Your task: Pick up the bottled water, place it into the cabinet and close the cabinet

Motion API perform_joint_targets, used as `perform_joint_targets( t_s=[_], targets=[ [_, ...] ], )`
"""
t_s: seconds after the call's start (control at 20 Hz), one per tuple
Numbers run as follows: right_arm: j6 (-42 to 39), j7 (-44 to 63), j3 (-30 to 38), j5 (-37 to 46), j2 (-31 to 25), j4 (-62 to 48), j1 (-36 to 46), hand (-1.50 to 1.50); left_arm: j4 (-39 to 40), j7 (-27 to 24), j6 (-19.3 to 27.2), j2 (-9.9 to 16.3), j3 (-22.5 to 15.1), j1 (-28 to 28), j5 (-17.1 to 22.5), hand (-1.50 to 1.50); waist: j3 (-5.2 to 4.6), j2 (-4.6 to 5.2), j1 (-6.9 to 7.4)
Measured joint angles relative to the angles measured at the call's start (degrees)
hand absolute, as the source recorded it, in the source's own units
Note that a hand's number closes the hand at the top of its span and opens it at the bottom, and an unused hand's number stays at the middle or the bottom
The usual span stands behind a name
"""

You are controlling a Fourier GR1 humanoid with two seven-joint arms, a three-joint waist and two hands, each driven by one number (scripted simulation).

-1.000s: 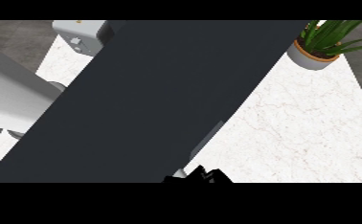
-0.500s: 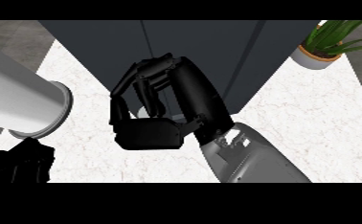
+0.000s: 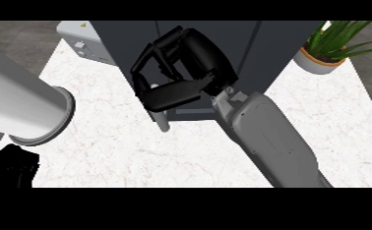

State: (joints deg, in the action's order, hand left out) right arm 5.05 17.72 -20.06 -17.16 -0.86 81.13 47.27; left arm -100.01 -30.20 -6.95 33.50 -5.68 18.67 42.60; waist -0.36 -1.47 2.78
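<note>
Counting what lies on the white marble counter (image 3: 138,160): one dark grey cabinet (image 3: 283,52) at the top middle, one potted plant (image 3: 330,47) at the upper right, one pale grey box-shaped appliance (image 3: 83,40) at the upper left beside the cabinet, one thick pale cylinder, and two arms. The cabinet shows two vertical seams down its front (whether its door sits fully closed cannot be told from this angle), and a short pale handle (image 3: 164,123) sticks out at its lower left edge. The right hand (image 3: 181,71) sits directly in front of the cabinet, covering much of its front, with fingers curled inward and the thumb stretched flat below them; nothing can be seen between them. Its grey forearm (image 3: 265,135) runs down to the lower right. The thick pale cylinder stands at the left edge, and a black shape at the lower left corner is the left hand (image 3: 18,167), too dark to tell how its fingers stand. No bottled water is visible anywhere on the counter.
</note>
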Motion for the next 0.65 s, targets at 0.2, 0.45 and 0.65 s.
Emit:
perform_joint_targets(
  t_s=[0.2, 0.45, 0.65],
  targets=[
    [-4.6, -3.1, 1.4, -1.6, -0.7, -4.4, 2.0, 1.5, -0.3, 0.9, -0.5, 0.4, 0.3, -0.6, 0.4, 1.5, -0.37, -0.16, 0.47],
    [-8.2, -7.5, 2.9, -2.3, -1.4, -8.9, 3.8, 1.5, -1.3, 1.3, -0.3, 0.0, -0.3, -0.7, 0.1, 1.5, -0.66, -0.24, 1.09],
    [-11.0, -9.5, 3.4, -2.8, -1.8, -11.6, 5.0, 1.5, -1.6, 2.0, -0.2, -0.1, -0.5, -1.2, 0.1, 1.5, -0.88, -0.26, 1.17]
  ],
)
